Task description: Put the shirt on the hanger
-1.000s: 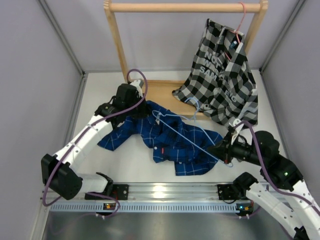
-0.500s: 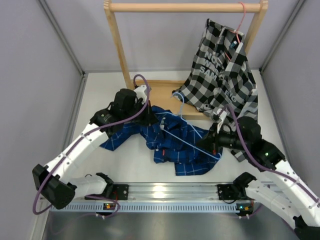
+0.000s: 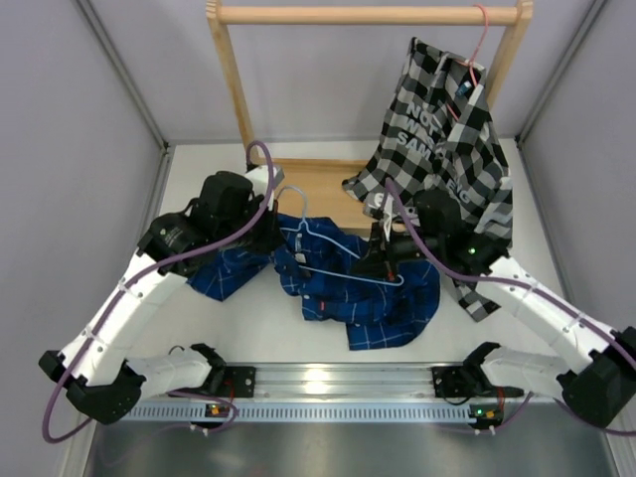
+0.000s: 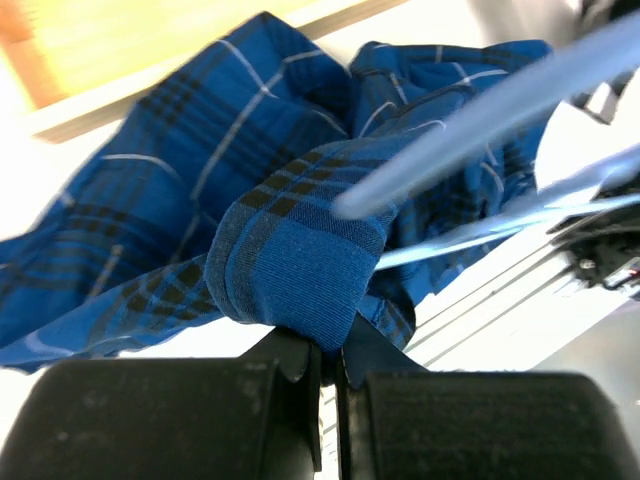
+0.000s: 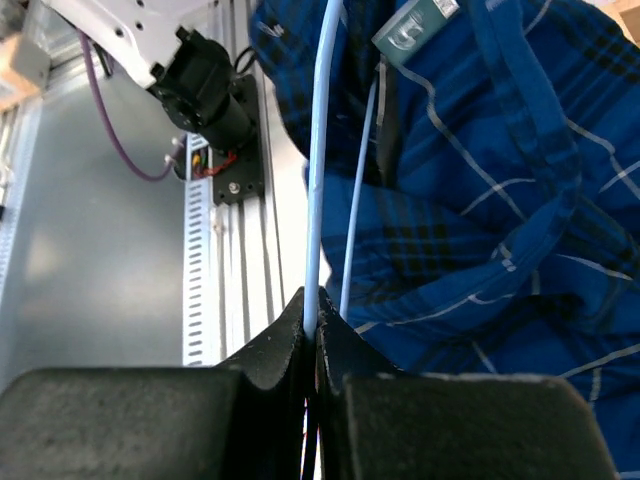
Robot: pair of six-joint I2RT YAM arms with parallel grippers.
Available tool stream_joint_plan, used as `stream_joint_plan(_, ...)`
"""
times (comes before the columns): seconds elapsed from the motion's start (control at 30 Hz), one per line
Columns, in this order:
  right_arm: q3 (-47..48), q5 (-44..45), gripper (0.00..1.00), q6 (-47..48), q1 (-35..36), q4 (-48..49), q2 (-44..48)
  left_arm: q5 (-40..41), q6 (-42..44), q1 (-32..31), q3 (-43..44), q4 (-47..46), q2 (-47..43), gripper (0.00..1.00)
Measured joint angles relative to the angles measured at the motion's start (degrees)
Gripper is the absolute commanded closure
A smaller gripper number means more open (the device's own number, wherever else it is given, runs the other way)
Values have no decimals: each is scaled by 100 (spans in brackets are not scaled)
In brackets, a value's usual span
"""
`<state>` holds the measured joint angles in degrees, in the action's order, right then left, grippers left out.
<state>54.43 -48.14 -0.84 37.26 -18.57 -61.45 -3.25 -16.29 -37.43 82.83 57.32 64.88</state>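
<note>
Table (image 3: 260,320) white; grey walls (image 3: 328,89); wooden rack (image 3: 368,15) behind shirt (image 3: 388,303).

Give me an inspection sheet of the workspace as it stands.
Surface: white table; the rack base stands at its far side.
Job's things: shirt crumpled on the table; hanger lies across it, shirt not yet hung.
Clutter: checked shirt on a pink hanger, hanging from the rack.
Hands: left hand shut on a shirt fold; right hand shut on the hanger wire.
Cables: purple cables along both arms, one looping over the left wrist.
Surroundings: wooden rack at the back, grey walls around.
</note>
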Motion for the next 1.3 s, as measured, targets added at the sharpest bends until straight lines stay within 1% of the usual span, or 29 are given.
stream_joint_plan(0.13,125,28,100,260,170,138,-509,260,122,-9,389,468,-13,100)
stream_joint_plan(0.23,44,317,100,153,275,564,-562,212,223,-15,688,691,-26,100)
stream_joint_plan(0.27,-31,667,100,-17,323,896,-487,216,256,-15,807,772,-26,100)
stream_joint_plan(0.3,-59,789,100,-59,365,1023,-450,225,275,-15,901,813,-24,100)
stream_joint_plan(0.4,-345,1759,100,-317,623,1720,-72,599,308,-15,1478,1093,55,100)
stream_joint_plan(0.5,-614,2592,100,-433,1058,2374,376,1073,380,-20,2238,1270,225,100)
stream_joint_plan(0.6,-684,3012,100,-452,1513,2828,511,1320,466,-20,2907,1279,428,100)
stream_joint_plan(0.67,-691,3154,100,-417,1801,3064,476,1285,544,-20,3161,1202,529,100)
stream_joint_plan(0.73,-765,3189,100,-396,1978,3265,437,1091,625,-17,3110,1172,575,100)
stream_joint_plan(0.8,-964,3246,100,-396,2059,3475,428,883,693,-26,2857,1145,586,100)
stream_joint_plan(0.9,-1309,3407,100,-428,2068,3595,431,605,776,-142,2068,1023,535,100)
stream_joint_plan(1.03,-1541,3676,100,-472,2072,3578,431,-42,916,-328,994,728,507,100)
stream_joint_plan(1.1,-1687,3812,100,-509,2074,3628,444,-352,984,-341,592,481,341,100)
stream_joint_plan(1.17,-1919,3971,100,-590,2083,3790,509,-564,1047,-352,385,378,109,100)
stream_joint_plan(1.3,-2181,4015,100,-717,2087,4153,621,-780,1082,-367,380,179,-210,100)
